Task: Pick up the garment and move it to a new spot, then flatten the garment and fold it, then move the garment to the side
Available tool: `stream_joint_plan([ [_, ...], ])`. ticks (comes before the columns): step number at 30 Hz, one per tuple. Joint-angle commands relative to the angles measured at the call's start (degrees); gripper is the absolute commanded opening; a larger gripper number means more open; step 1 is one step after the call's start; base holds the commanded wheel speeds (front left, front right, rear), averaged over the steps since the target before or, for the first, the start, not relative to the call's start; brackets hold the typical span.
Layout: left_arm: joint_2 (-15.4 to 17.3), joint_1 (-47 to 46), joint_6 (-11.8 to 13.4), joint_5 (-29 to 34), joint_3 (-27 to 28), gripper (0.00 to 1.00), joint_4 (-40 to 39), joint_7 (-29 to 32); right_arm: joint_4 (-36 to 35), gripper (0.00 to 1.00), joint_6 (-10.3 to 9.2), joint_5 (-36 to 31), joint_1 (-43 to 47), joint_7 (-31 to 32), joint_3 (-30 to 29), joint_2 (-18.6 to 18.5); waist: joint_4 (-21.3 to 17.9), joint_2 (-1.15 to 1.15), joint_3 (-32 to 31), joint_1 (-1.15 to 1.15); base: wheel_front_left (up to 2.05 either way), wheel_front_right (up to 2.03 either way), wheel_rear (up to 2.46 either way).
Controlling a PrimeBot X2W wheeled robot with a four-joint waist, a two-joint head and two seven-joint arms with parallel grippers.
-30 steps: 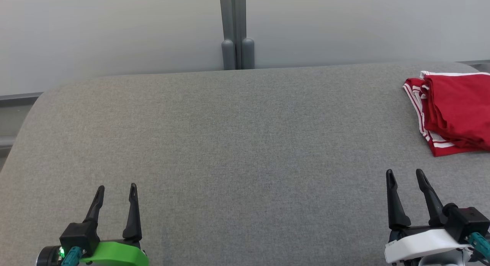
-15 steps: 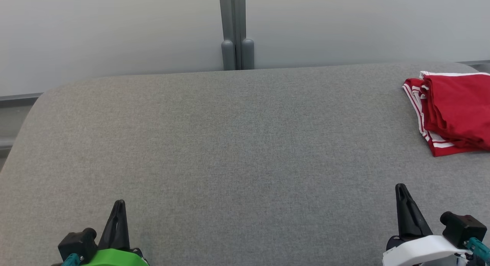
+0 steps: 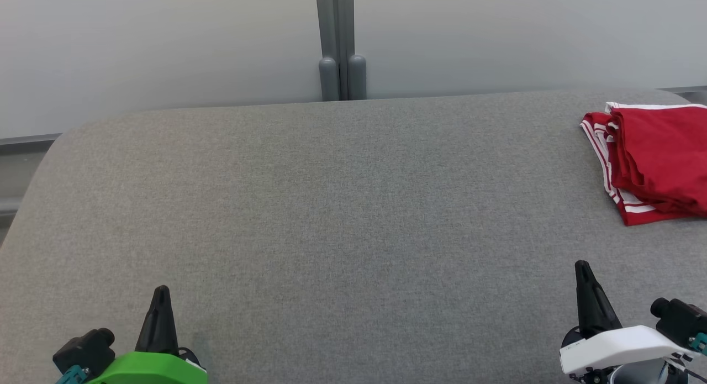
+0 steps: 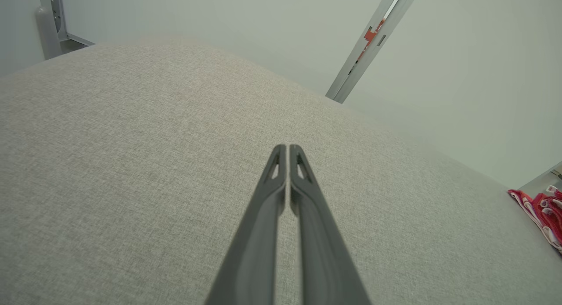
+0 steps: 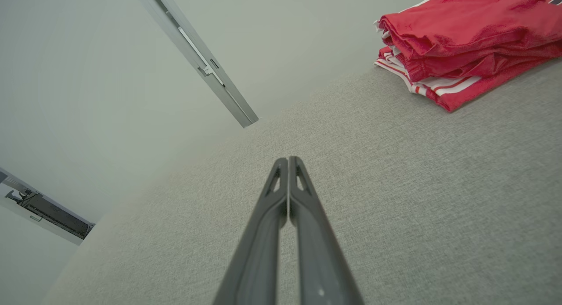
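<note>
The garment [image 3: 657,157] is red with white stripes and lies folded in a stack at the far right of the grey table [image 3: 342,207]; it also shows in the right wrist view [image 5: 465,37] and as a sliver in the left wrist view [image 4: 542,215]. My left gripper [image 3: 161,293] sits at the lower left, shut with nothing in it [image 4: 287,148]. At the lower right, my right gripper [image 3: 581,267] is shut and empty too [image 5: 287,159], well short of the garment.
A pale wall stands behind the table, with a grey vertical post [image 3: 341,41] at its middle. The table's far corners are rounded, and its left edge drops off near a grey rail [image 3: 22,141].
Both grippers have gone from open to shut and drawn back a little toward the bottom edge. The garment has not moved.
</note>
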Motion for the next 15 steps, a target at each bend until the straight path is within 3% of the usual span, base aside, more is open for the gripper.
stream_joint_plan([
  [1, 0.2, -1.9, -0.2, -2.6, 0.3, 0.00, -1.0, 0.5, -0.4, 0.00, -0.02, 2.5, -1.6, 0.5, -0.3, -0.4, 0.0, 0.00, 0.0, 0.00, 0.00, 0.00, 0.00],
  [15, 0.3, -3.0, -0.3, -14.4, 1.0, 0.00, -1.5, 3.5, 0.7, 0.00, -0.03, 14.0, -3.4, 3.3, -0.7, -0.5, -0.1, 0.00, 0.1, 0.00, 0.00, 0.00, 0.00],
])
